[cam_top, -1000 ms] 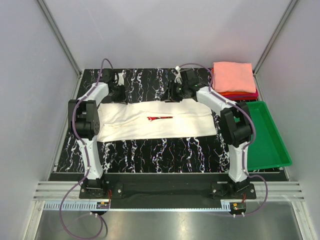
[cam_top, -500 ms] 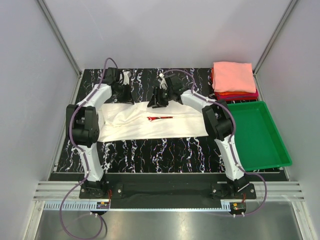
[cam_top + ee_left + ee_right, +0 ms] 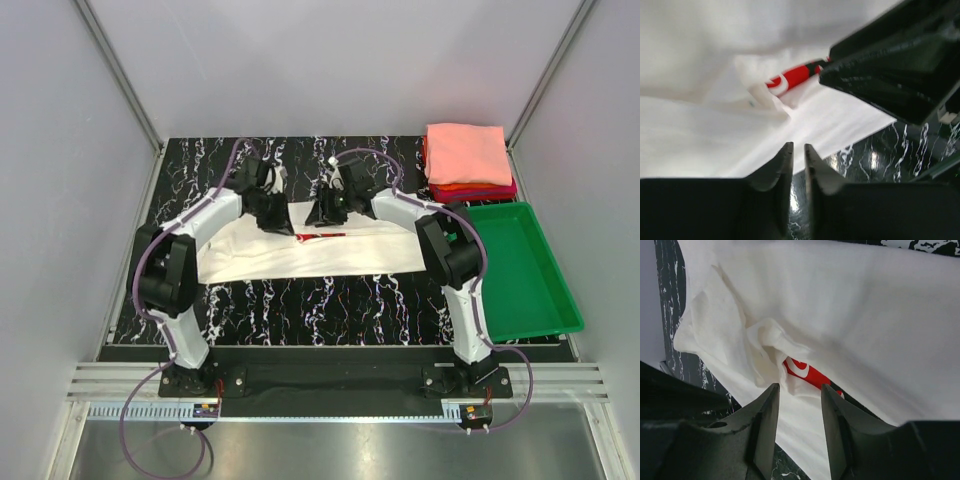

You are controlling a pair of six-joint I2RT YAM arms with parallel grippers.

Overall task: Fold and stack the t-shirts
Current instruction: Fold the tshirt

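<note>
The cream-white t-shirt point(image 3: 300, 255) lies flat mid-worktop point(image 3: 300, 305), its long axis running left to right along the near edge, its red print point(image 3: 322, 236) central. Above its far edge, the left end effector point(image 3: 272, 218) is closed to a slit, while the right end effector point(image 3: 322, 212) is parted. The folded t-shirts point(image 3: 465, 155) are stacked at the far right corner.

No legible text, number or brand anywhere.
Shows only a red chest print point(image 3: 807, 374) on the cream-white t-shirt point(image 3: 880, 315), bunched between folds, with a curved white mark inside it, too creased and blurred to read.
</note>
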